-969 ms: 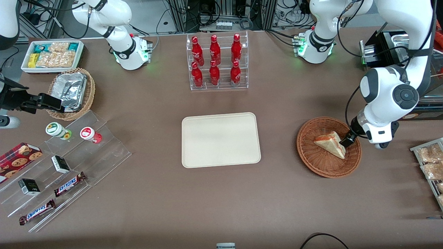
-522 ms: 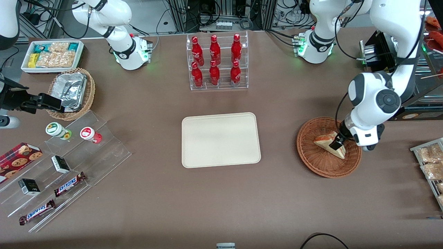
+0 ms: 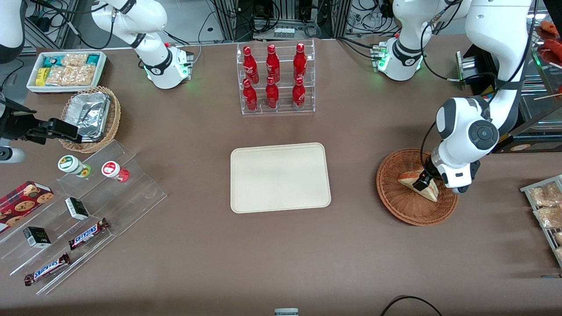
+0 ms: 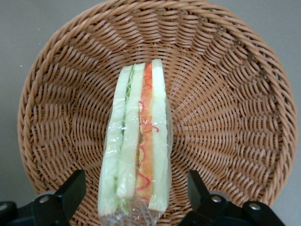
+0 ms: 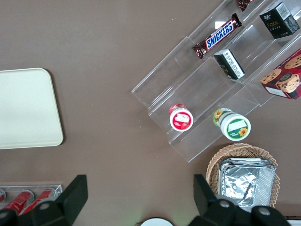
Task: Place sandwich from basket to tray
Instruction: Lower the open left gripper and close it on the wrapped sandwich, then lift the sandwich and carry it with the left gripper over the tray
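Note:
The clear-wrapped sandwich (image 3: 410, 180) (image 4: 138, 141) lies in the round reddish-brown wicker basket (image 3: 397, 206) (image 4: 225, 108) toward the working arm's end of the table. My left gripper (image 3: 423, 183) (image 4: 136, 197) hangs low over it, open, with one finger (image 4: 70, 190) on each side of the wedge's wide end and a gap to the wrap on both sides. The sandwich's cut edge with red, orange and green layers faces the wrist camera. The cream tray (image 3: 280, 177) (image 5: 26, 108) lies bare at the table's middle.
A clear rack of red bottles (image 3: 275, 79) stands farther from the front camera than the tray. A wire tray of snack packets (image 3: 544, 210) sits at the working arm's table edge. Toward the parked arm's end are stepped acrylic shelves (image 3: 83, 206), a foil-container basket (image 3: 90, 116) and a white bin (image 3: 66, 70).
My left gripper has moved from the basket's rim toward the tray and come down over the sandwich, so its open fingers now straddle the wedge. The sandwich has not moved.

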Controlling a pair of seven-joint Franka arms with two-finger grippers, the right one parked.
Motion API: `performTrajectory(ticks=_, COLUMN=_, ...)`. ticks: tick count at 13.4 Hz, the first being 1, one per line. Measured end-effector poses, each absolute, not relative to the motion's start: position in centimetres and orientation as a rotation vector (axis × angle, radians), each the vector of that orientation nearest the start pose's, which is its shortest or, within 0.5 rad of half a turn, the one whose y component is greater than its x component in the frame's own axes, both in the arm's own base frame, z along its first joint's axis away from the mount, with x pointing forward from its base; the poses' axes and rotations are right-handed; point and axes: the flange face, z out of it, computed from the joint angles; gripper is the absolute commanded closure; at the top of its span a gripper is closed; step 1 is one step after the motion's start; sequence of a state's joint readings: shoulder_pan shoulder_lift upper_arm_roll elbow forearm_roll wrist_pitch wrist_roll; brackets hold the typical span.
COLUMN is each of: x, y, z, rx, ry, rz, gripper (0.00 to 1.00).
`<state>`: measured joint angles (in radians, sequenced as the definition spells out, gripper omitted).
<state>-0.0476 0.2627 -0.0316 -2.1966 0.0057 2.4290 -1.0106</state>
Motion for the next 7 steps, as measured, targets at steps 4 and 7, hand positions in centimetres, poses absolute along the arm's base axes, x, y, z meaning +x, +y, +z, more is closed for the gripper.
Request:
performTrajectory(ticks=4, x=55.07, y=-4.37, z=25.17, rx=-2.794, ry=-1.401, rz=0.055, gripper=1.0)
performTrajectory(ticks=7, x=55.18, y=-4.37, z=25.74, rx=-2.796, ry=-1.401, rz=0.051, gripper=1.0)
